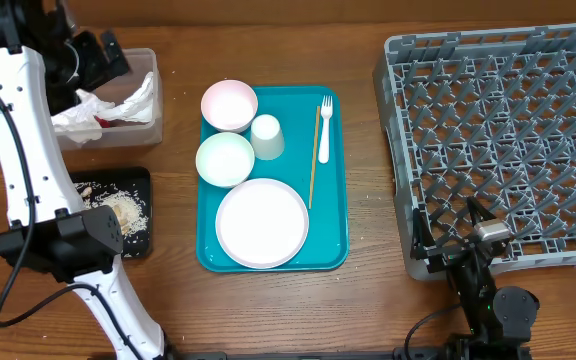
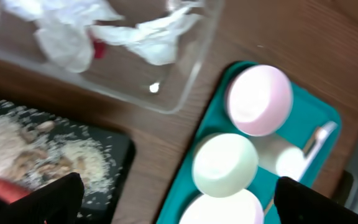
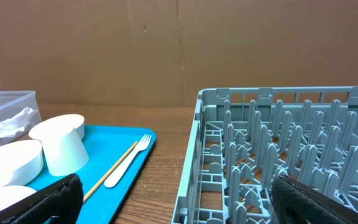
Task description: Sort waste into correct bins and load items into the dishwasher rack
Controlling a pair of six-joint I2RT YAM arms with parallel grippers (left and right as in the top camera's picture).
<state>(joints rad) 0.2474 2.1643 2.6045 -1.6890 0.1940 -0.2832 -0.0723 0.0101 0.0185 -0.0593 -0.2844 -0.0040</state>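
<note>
On the teal tray (image 1: 336,200) lie a white plate (image 1: 262,222), a pink bowl (image 1: 229,104), a pale green bowl (image 1: 225,159), a white cup (image 1: 267,137), a fork (image 1: 325,128) and a thin wooden stick (image 1: 314,155). The clear tub (image 1: 148,120) holds crumpled napkins (image 2: 73,34) and a red wrapper (image 2: 98,48). Crumbly scraps (image 1: 123,210) lie on the black tray (image 1: 138,180). My left gripper (image 2: 179,211) hovers open and holding nothing over the tub's near corner. By the grey rack's (image 1: 508,140) front left corner, my right gripper (image 3: 179,208) is open and holding nothing.
Bare wooden table lies between the teal tray and the rack (image 3: 278,149). The left arm's white links (image 1: 18,170) run down the table's left side, beside the black tray. A brown cardboard wall (image 3: 179,50) stands behind the table.
</note>
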